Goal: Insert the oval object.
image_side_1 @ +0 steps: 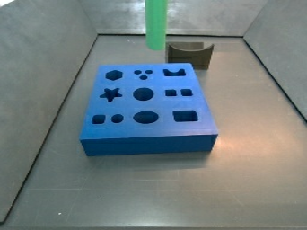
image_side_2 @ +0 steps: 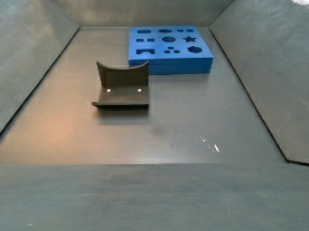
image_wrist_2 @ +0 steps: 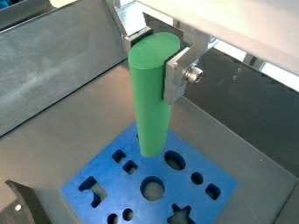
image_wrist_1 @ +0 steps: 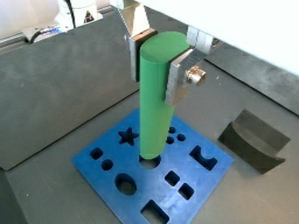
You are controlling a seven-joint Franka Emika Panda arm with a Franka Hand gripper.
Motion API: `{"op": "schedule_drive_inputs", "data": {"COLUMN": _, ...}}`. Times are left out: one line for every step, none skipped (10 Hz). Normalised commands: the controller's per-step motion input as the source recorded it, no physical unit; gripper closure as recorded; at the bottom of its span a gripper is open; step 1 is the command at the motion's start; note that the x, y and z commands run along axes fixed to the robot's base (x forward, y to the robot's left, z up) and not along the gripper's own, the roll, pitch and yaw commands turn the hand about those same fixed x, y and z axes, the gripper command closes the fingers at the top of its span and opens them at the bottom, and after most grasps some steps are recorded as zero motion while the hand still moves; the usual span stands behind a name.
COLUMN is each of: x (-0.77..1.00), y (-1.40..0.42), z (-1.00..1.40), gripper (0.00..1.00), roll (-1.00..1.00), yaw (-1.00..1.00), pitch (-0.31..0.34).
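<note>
Oval object (image_wrist_1: 158, 87) clamped upright between gripper (image_wrist_1: 160, 63) fingers (image_wrist_1: 181, 77), above blue block (image_side_1: 142, 108) (cutouts empty)

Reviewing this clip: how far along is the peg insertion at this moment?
Done: the gripper has the green peg clamped upright between its fingers, in both wrist views. In hand: the peg hangs above the blue block; in a side view its lower end is clear of the block. Left: lining up with the oval hole and lowering in. The dark curved piece sits untouched.
</note>
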Motion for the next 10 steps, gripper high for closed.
{"op": "schedule_drive_inputs", "data": {"x": -0.09, "y": 0.0, "z": 0.0, "gripper": 1.0, "roll": 0.0, "yaw": 0.0, "pitch": 0.0}}
{"op": "schedule_drive_inputs", "data": {"x": 0.0, "y": -0.19, "z": -0.27, "gripper": 1.0, "roll": -0.07, "yaw": -0.44, "pitch": -0.034}}
{"op": "schedule_drive_inputs", "data": {"x": 0.0, "y": -0.22, "z": -0.23, "gripper": 1.0, "roll": -0.05, "yaw": -0.9, "pitch": -0.051}}
{"op": "schedule_drive_inputs", "data": {"x": 0.0, "y": -0.12, "z": -0.26, "gripper": 1.0, "roll": -0.06, "yaw": -0.97, "pitch": -0.034}}
{"op": "schedule_drive_inputs", "data": {"x": 0.0, "y": -0.05, "z": -0.28, "gripper": 1.0, "roll": -0.07, "yaw": -1.0, "pitch": -0.023}}
{"op": "schedule_drive_inputs", "data": {"x": 0.0, "y": -0.03, "z": -0.32, "gripper": 1.0, "roll": -0.06, "yaw": -1.0, "pitch": -0.013}}
{"op": "schedule_drive_inputs", "data": {"x": 0.0, "y": -0.03, "z": -0.35, "gripper": 1.0, "roll": -0.06, "yaw": -1.0, "pitch": -0.007}}
{"op": "schedule_drive_inputs", "data": {"x": 0.0, "y": -0.08, "z": -0.39, "gripper": 1.0, "roll": 0.0, "yaw": -1.0, "pitch": 0.0}}
{"op": "schedule_drive_inputs", "data": {"x": 0.0, "y": -0.09, "z": -0.35, "gripper": 1.0, "roll": 0.02, "yaw": -1.0, "pitch": 0.0}}
{"op": "schedule_drive_inputs", "data": {"x": 0.0, "y": -0.1, "z": -0.35, "gripper": 1.0, "roll": 0.02, "yaw": -1.0, "pitch": 0.0}}
